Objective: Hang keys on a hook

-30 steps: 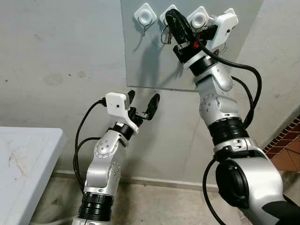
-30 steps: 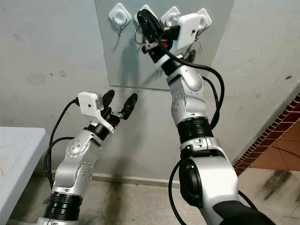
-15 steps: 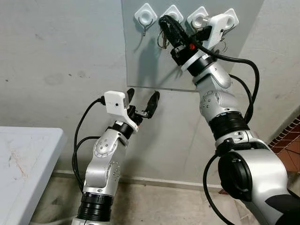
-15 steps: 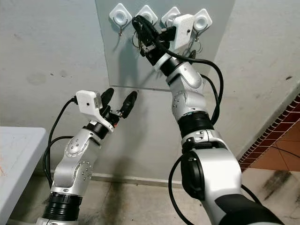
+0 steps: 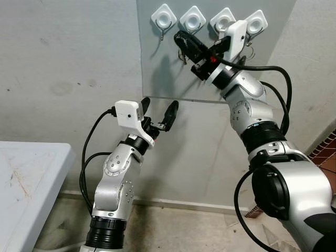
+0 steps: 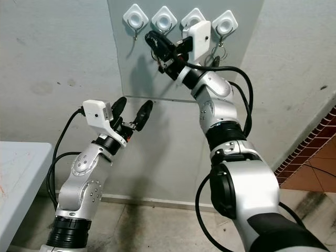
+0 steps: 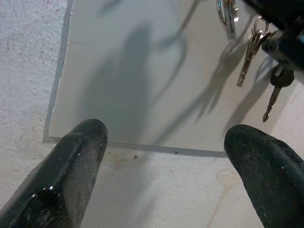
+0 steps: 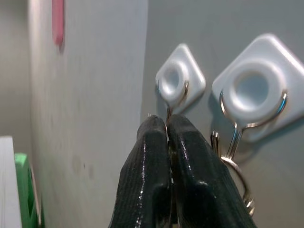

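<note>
- Right pincer (image 5: 181,39) sat closed just below the second hook (image 5: 192,21) from the left; it gripped a ring of keys.
- Keys (image 7: 250,56) hung from hooks on the grey panel (image 5: 163,73).
- Left pincer (image 5: 157,111) idled wide open and empty, lower.
- Best practice: confirm the ring is seated before easing the fingers apart.

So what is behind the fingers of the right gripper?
Behind the shut right gripper is the grey board with two white hooks. A key ring hangs from the nearer hook. The fingers hold a key ring.
</note>
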`<state>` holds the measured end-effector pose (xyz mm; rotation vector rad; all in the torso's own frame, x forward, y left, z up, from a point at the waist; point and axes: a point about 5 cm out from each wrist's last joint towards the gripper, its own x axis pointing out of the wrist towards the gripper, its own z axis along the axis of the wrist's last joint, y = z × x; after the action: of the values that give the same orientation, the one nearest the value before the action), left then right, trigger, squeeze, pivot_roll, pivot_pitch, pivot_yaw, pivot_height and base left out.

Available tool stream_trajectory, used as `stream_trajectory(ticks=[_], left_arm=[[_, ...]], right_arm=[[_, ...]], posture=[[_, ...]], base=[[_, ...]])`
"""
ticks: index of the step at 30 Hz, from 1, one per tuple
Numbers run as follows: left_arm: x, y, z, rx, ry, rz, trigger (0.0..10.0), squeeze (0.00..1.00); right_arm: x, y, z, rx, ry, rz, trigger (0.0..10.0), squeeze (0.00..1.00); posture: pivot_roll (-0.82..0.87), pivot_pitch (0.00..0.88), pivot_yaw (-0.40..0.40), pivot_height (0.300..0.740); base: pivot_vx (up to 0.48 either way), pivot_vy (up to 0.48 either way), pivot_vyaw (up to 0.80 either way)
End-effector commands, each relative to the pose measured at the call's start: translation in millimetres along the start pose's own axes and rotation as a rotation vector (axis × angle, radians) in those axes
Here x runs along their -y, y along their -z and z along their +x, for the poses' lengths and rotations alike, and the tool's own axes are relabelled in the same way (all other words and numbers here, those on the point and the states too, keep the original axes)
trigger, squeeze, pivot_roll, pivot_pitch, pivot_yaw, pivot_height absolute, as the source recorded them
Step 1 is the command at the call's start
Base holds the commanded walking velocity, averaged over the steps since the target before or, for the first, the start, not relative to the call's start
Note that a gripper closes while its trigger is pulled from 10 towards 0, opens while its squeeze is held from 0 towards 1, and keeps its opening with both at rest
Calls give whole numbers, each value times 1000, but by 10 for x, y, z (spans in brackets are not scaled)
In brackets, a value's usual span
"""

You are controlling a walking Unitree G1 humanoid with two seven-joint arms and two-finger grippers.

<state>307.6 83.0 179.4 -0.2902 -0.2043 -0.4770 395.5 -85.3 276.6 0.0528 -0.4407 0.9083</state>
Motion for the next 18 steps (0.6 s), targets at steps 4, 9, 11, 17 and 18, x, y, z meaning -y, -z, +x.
stream_trajectory(ticks=[4,9,11,17,18], left_arm=[[18,-49,-7,16,5,-13,10000,0],[24,-56,-11,19,3,-21,10000,0],[23,-55,-13,19,1,-24,10000,0],[25,-57,-8,18,3,-26,10000,0],[19,-62,-6,18,3,-26,10000,0]], right_arm=[[-45,141,-39,-94,-55,-7,10000,0],[-72,251,-114,-134,-71,-8,10000,0],[-75,269,-127,-137,-68,-6,10000,0],[-80,314,-154,-136,-46,14,10000,0],[-75,330,-163,-121,-23,44,10000,733]], posture=[[13,0,-40,740],[11,0,-40,740],[10,0,-39,740],[11,0,-37,740],[11,0,-37,740]], base=[[0,0,0],[0,0,0],[0,0,0],[0,0,0],[0,0,0]])
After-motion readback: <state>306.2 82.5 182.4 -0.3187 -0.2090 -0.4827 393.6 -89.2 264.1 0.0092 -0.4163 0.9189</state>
